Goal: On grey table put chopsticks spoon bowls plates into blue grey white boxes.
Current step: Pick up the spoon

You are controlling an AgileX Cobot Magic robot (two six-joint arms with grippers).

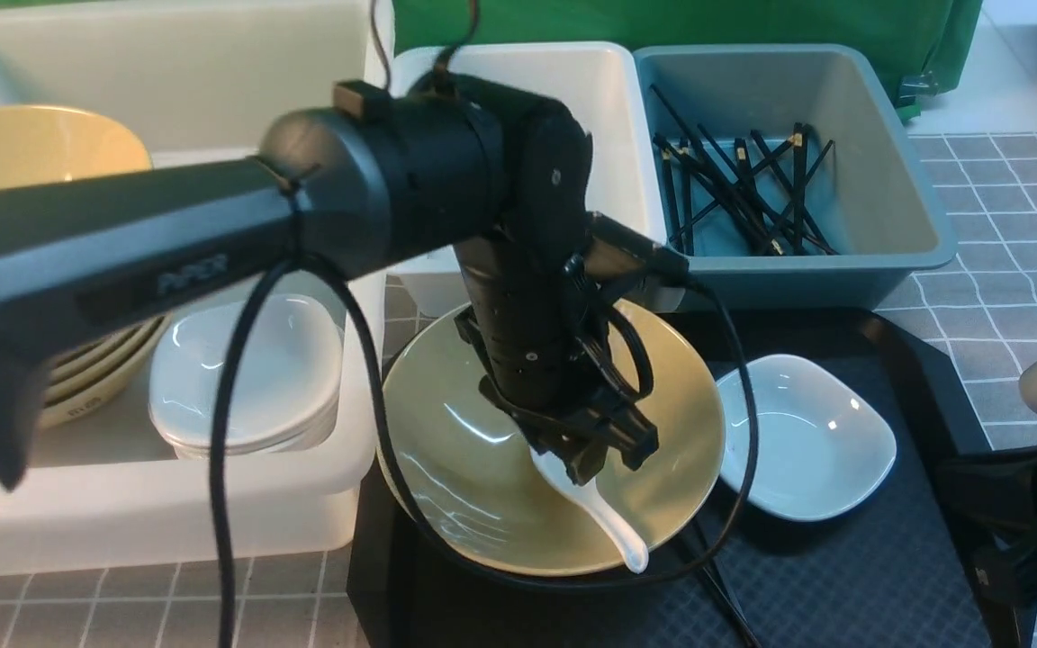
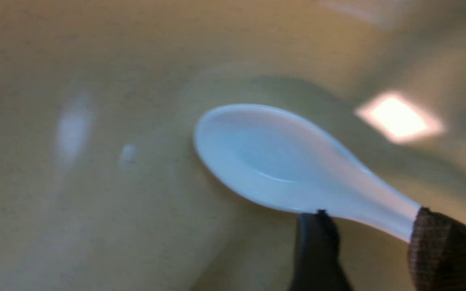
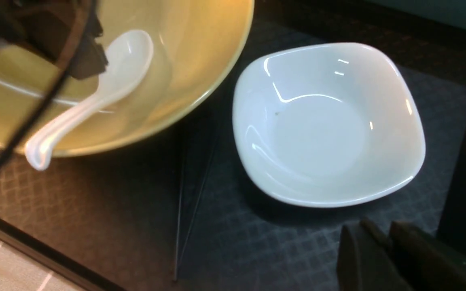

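Observation:
A white spoon (image 1: 604,517) (image 2: 281,161) (image 3: 123,64) lies in a beige bowl (image 1: 482,486) (image 3: 184,48) on the black tray, its handle poking over the near rim. My left gripper (image 1: 608,459) (image 2: 372,226) hangs low in that bowl, open, with its fingertips at the spoon's handle; the handle runs across the tips and is not pinched. A small white plate (image 1: 807,441) (image 3: 326,125) sits to the right of the bowl. My right gripper (image 3: 378,236) hovers beside that plate, fingers together, holding nothing. Black chopsticks (image 1: 743,189) lie in the blue-grey box (image 1: 888,180).
The large white box (image 1: 167,504) at left holds stacked beige bowls (image 1: 23,144) and white plates (image 1: 248,369). The small white box (image 1: 608,99) stands behind the left arm. The black tray (image 1: 843,576) rests on the grey table (image 1: 1005,243). A cable loops off the left wrist.

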